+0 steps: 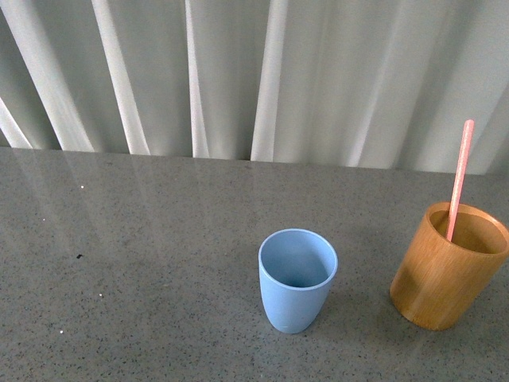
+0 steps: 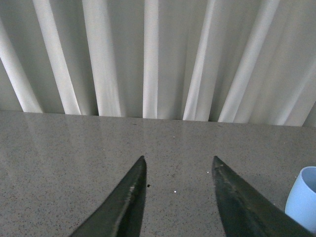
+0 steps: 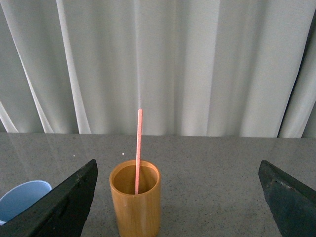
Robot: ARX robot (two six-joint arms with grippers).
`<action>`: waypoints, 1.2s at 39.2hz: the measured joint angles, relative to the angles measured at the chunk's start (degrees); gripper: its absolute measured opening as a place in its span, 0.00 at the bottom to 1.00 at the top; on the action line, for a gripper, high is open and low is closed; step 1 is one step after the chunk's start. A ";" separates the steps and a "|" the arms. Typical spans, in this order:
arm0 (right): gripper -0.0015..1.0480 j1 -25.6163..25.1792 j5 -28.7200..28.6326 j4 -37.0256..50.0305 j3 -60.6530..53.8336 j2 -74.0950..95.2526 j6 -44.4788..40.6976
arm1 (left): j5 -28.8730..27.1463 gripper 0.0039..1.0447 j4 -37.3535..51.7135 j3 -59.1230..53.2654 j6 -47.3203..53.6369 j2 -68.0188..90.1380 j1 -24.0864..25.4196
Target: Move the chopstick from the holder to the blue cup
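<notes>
Chopstick (image 1: 459, 179): a thin pink stick standing nearly upright in the holder (image 1: 445, 278). Its lower end is inside the wooden cylinder and most of its length rises above the rim. The holder sits toward the right side of the surface (image 1: 143, 263), closer to the near edge than to the far edge under the curtain (image 1: 238, 72). The blue cup (image 1: 296, 286) stands to its left, apart from it and empty.

The step in hand looks like the reach and grasp, and the right arm is better placed for it. The right end effector (image 3: 177, 162) has its fingers spread wide and grips nothing. In the right wrist view the holder and stick stand ahead of it, inside the span of the fingers but beyond their tips and off-centre. The left end effector (image 2: 178, 158) is also open and empty over bare surface, with the cup just at the edge of its view.

To do this well, centre the stick between the fingers before advancing. Close on the exposed shaft well above the rim so the fingers clear the thick wall. Such a thin stick can slip or pivot, so a square grip and a straight upward lift, until the lower end clears the rim, would be wise.
</notes>
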 joint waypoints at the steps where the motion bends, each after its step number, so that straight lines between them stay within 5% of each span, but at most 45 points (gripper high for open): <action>1: 0.90 0.00 0.00 0.00 0.00 0.00 0.00 | 0.00 0.43 0.00 0.00 0.00 -0.02 0.00; 11: 0.90 0.00 0.00 0.00 0.02 0.00 0.00 | 0.00 0.95 0.00 0.00 0.04 -0.02 0.00; 16: 0.90 0.00 0.02 -0.02 0.02 0.00 0.00 | 0.00 0.94 0.00 0.00 0.02 -0.02 0.00; 18: 0.90 0.42 5.42 -9.03 3.39 5.01 -1.01 | 0.00 0.94 0.00 0.00 0.02 0.00 0.00; 21: 0.90 -2.36 3.63 -11.63 5.81 16.41 -1.70 | 0.00 0.94 0.00 0.00 0.02 -0.07 0.00; 29: 0.90 -6.40 -8.04 11.96 8.24 40.74 -1.60 | 0.00 0.94 0.00 0.00 0.02 -0.02 0.00; 37: 0.90 -6.32 -11.08 36.26 12.72 67.95 -0.87 | 0.00 0.94 0.00 0.00 0.02 -0.02 0.00; 47: 0.90 -4.92 -9.57 43.95 18.18 83.41 -0.66 | 0.00 0.94 0.00 0.00 0.02 -0.02 0.00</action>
